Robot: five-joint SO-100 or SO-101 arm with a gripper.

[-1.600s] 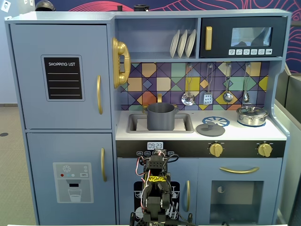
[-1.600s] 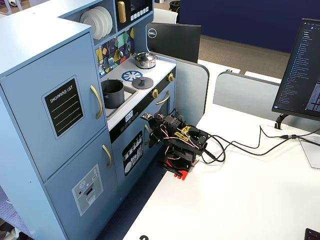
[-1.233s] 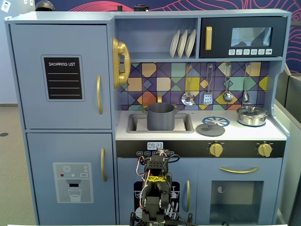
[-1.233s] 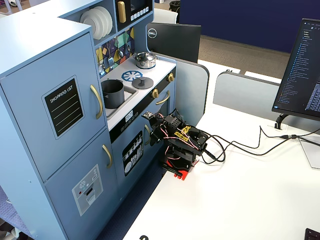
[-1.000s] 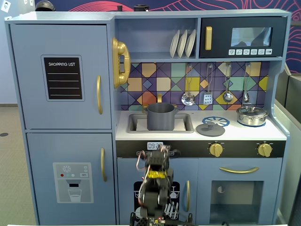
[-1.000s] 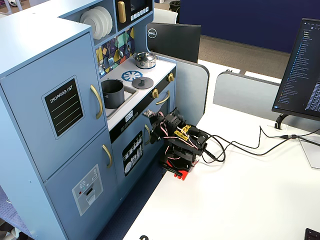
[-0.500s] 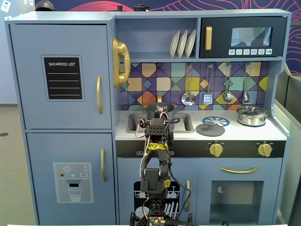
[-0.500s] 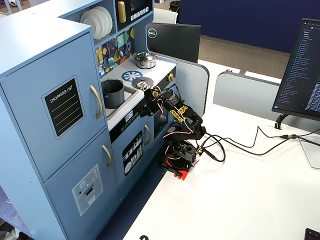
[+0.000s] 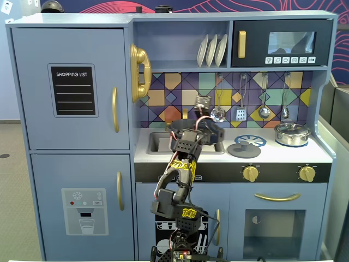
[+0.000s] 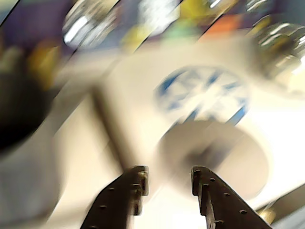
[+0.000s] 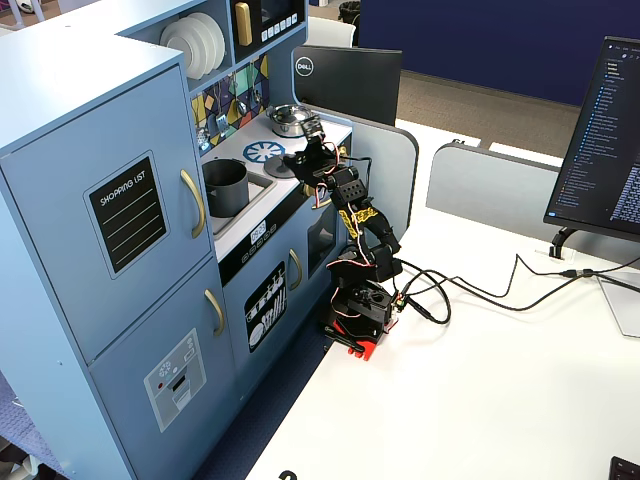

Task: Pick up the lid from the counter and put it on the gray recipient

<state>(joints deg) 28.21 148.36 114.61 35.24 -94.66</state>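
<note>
The lid (image 9: 244, 149), a flat dark-gray disc with a small knob, lies on the white counter just in front of the blue burner ring; in the wrist view it is a blurred pale disc (image 10: 217, 157). The gray recipient (image 11: 226, 187) stands in the sink, and the arm partly hides it in a fixed view (image 9: 219, 136). My gripper (image 10: 167, 175) is open and empty. It hovers over the counter just short of the lid, between sink and lid, and also shows in a fixed view (image 11: 308, 138).
A shiny silver pot (image 9: 292, 134) with its own lid sits on the far right burner. Utensils (image 9: 264, 112) hang on the tiled back wall above the counter. The sink edge (image 9: 155, 143) lies left of the gripper. The wrist view is heavily blurred.
</note>
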